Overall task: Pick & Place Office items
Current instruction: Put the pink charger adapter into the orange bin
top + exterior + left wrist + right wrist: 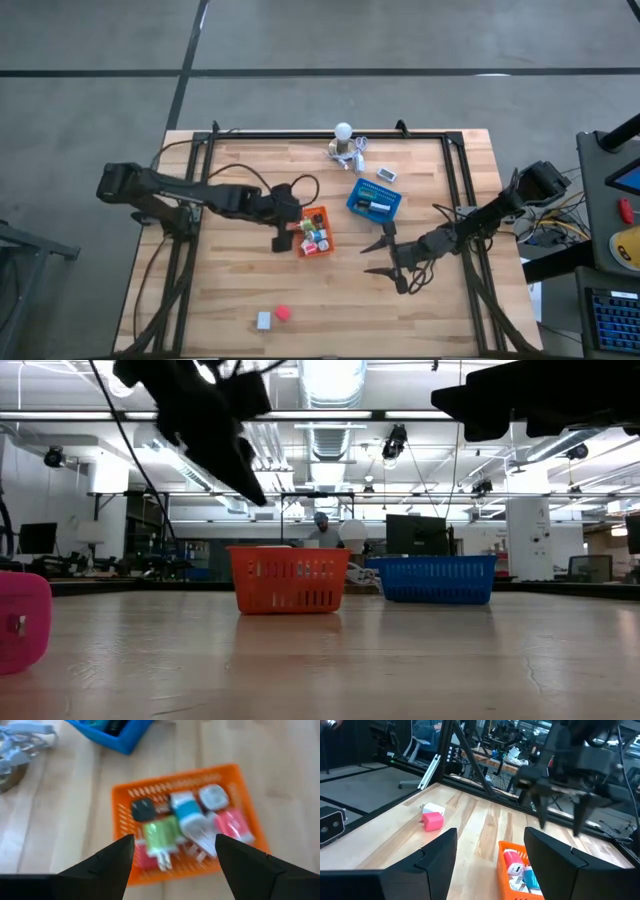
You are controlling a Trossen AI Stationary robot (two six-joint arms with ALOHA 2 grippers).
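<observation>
A: Where was the left gripper?

B: It hung just left of the orange tray, above the table. Its fingers stood spread apart, with nothing between them. In the left wrist view the tray lay straight ahead, seen through the gap.

A: And the office items?

B: Most sat in the orange tray: a green piece, a teal-and-white one, a black one, a pinkish-red one, a pale rounded one and a white pronged one, crowded against each other. Two lay loose on the near part of the table, a pink block and a white block just beside it, well apart from the tray.

A: The right gripper?

B: It waited right of the orange tray and near of the blue tray, fingers parted, empty.

A: Anything else?

B: The blue tray held a few dark and white pieces; I couldn't tell what they were. A white round-bulbed cluster with cables stood at the far edge. In the low view the two trays stood side by side, orange on the left.
</observation>
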